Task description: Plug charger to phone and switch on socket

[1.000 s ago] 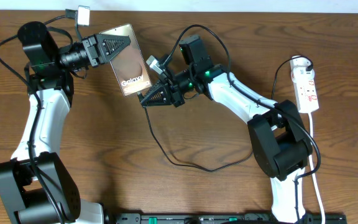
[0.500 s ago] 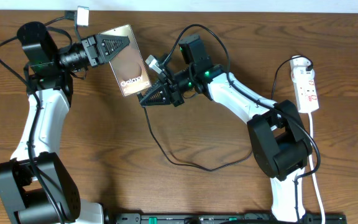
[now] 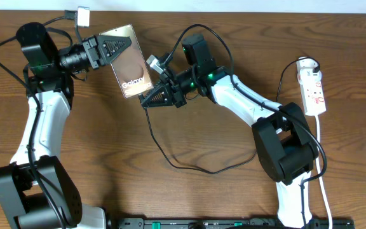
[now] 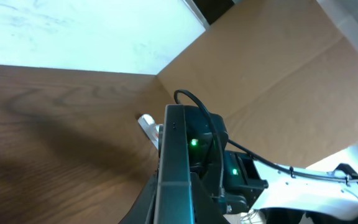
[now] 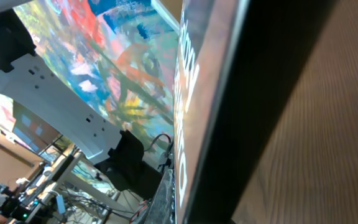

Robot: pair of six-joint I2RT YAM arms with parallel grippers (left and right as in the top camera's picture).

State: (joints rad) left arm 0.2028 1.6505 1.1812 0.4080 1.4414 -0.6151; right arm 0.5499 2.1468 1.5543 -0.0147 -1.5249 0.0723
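Note:
The phone (image 3: 129, 62), bronze face up with white "Galaxy" text, is held tilted above the table by my left gripper (image 3: 116, 46), which is shut on its upper end. In the left wrist view the phone's dark edge (image 4: 175, 163) runs between the fingers. My right gripper (image 3: 150, 98) is at the phone's lower end, shut on the charger tip. The tip itself is hidden. The black charger cable (image 3: 189, 168) hangs from it and loops across the table. In the right wrist view the phone's edge (image 5: 260, 93) runs up the middle. The socket (image 3: 314, 86) lies at the far right.
The socket's white cord (image 3: 321, 159) runs down the right side toward the front edge. A black plug (image 3: 300, 63) sits in the strip's top end. The right arm's elbow (image 3: 284, 146) stands next to the cord. Bare wood lies between the arms.
My right gripper has moved a little left and up against the phone's lower end. The phone has not shifted in my left gripper.

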